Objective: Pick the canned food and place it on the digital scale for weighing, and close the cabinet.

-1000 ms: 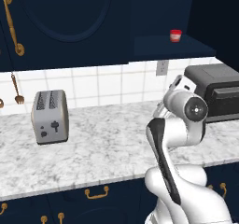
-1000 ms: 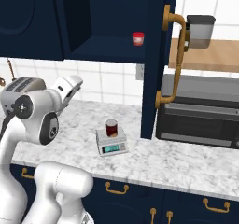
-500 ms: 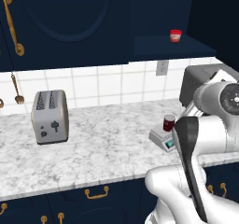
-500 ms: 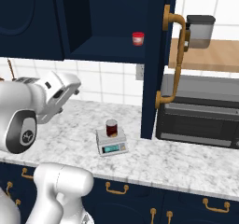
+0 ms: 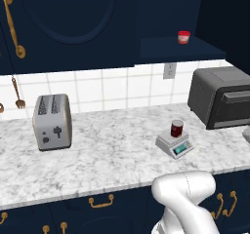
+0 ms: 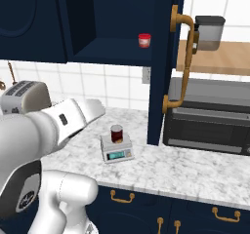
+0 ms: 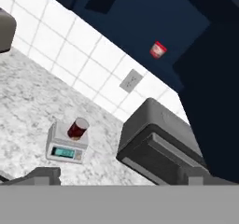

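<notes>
The dark maroon canned food (image 5: 177,128) (image 6: 116,133) (image 7: 78,128) stands upright on the light grey digital scale (image 5: 174,146) (image 6: 117,151) (image 7: 65,149), whose teal display is lit. My gripper (image 7: 116,177) is open, its fingertips (image 7: 41,175) wide apart with nothing between them. It hangs back from the scale and above it. The navy cabinet door (image 6: 163,57) stands open, edge-on, with its long brass handle (image 6: 180,57) facing outward. The door is the dark mass (image 7: 212,101) on the right of the hand view.
A small red-and-white container (image 5: 183,37) (image 6: 144,40) (image 7: 159,49) sits on the open cabinet shelf. A dark toaster oven (image 5: 222,96) (image 6: 210,121) (image 7: 158,143) stands right of the scale. A grey toaster (image 5: 52,122) is on the counter's left.
The arm has swung away from in front of the scale toward the right and back; the can stays on the scale. The cabinet door has not moved.
</notes>
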